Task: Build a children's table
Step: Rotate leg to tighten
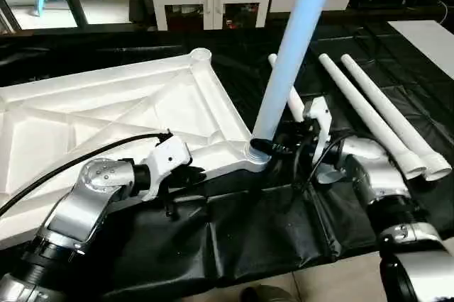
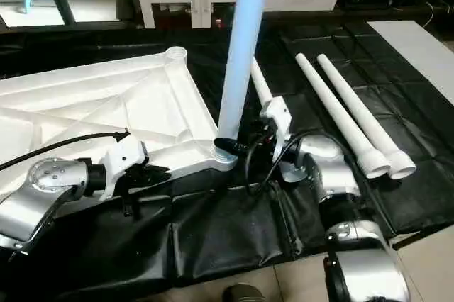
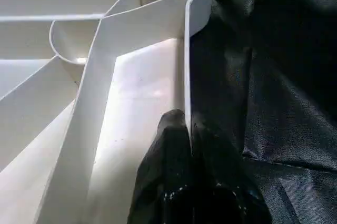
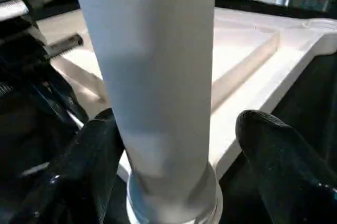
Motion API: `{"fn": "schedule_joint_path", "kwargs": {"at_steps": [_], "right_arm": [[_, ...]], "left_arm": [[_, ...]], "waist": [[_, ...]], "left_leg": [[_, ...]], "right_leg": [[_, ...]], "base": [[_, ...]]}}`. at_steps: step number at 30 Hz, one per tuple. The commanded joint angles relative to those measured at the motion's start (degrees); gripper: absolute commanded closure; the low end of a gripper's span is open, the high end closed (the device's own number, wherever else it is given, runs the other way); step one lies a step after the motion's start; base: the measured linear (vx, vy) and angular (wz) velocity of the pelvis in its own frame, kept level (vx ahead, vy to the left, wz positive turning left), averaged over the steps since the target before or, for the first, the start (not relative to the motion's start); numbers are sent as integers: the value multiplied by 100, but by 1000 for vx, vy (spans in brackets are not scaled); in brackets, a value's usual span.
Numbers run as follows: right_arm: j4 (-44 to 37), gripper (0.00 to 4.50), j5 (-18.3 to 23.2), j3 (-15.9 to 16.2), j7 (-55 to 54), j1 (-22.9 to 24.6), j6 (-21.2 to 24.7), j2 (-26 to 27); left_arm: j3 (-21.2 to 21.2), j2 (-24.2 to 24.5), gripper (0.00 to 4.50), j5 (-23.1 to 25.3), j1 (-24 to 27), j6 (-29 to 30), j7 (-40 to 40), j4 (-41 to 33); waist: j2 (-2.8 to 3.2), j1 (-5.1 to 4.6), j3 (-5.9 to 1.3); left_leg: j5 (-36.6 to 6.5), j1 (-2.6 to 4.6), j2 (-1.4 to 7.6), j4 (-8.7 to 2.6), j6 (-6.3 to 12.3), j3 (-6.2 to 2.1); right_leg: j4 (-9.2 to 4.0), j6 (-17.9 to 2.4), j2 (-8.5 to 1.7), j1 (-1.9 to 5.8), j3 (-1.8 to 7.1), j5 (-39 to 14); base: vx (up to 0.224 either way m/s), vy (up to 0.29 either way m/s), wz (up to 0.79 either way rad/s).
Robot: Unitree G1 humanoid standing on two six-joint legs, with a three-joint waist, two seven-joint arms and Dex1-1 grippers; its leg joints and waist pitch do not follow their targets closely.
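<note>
Standing leg (image 1: pixel 291 54) socketed, tabletop (image 1: pixel 106 110) — no lettering

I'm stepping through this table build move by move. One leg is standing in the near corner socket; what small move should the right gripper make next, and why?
Probably close the right gripper on the upright leg, to grip and turn it. The leg already stands in its corner socket, and the fingers sit spread on either side of it. Three legs lie on the black sheet, waiting to be fetched.
</note>
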Motion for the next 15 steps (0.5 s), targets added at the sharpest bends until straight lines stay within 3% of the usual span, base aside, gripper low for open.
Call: {"fn": "schedule_joint_path", "kwargs": {"at_steps": [1,12,15], "right_arm": [[56,119,136,-150,22,-75,47,-51],[4,221,138,-158,-260,199,-54,282],[71,239,8,-196,-770,283,-98,421]], "left_arm": [[-44,144,450,133,144,130,-48,277],[-132,103,450,124,145,168,-3,218],[-160,35,450,145,115,246,71,191]], "waist": [[29,43,-327],[30,24,-345],[-3,17,-361]], "left_leg": [[-780,29,160,-336,659,-55],[-758,28,160,-331,592,-58],[-724,26,156,-327,588,-57]], "right_leg": [[-438,-1658,-391,337,283,-620],[-425,-1642,-389,336,284,-633],[-419,-1625,-388,344,283,-635]], "base": [[0,0,0],[0,0,0],[0,0,0]]}}
